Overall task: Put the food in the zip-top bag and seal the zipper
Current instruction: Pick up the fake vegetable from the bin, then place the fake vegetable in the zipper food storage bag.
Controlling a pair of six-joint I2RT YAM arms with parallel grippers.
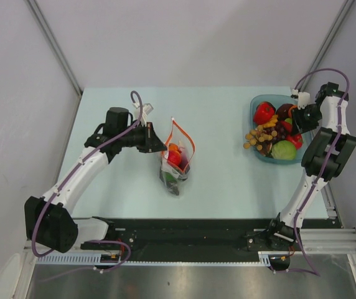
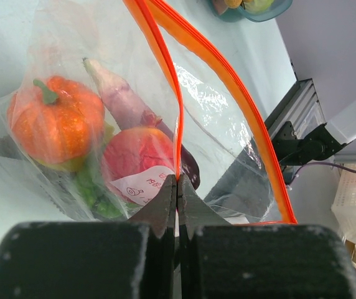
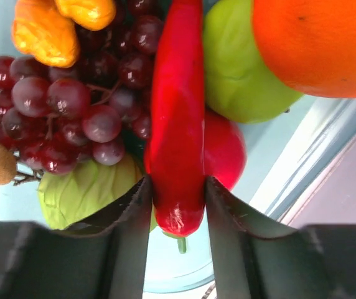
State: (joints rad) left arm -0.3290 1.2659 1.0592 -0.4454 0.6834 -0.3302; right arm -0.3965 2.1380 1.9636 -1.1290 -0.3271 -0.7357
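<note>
bag (image 1: 177, 171) mouth agape, food (image 1: 284, 150) crowding tray (image 1: 254, 109)

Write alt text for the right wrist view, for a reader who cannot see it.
The right gripper is closed against both sides of a glossy red pepper near its tip. Around it lie dark purple grapes, a green fruit and an orange, all in a blue tray.

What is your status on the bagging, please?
Left gripper shut on zipper, zip-top bag open. Right gripper shut on red chili in blue tray. Grapes crowd the chili.
</note>
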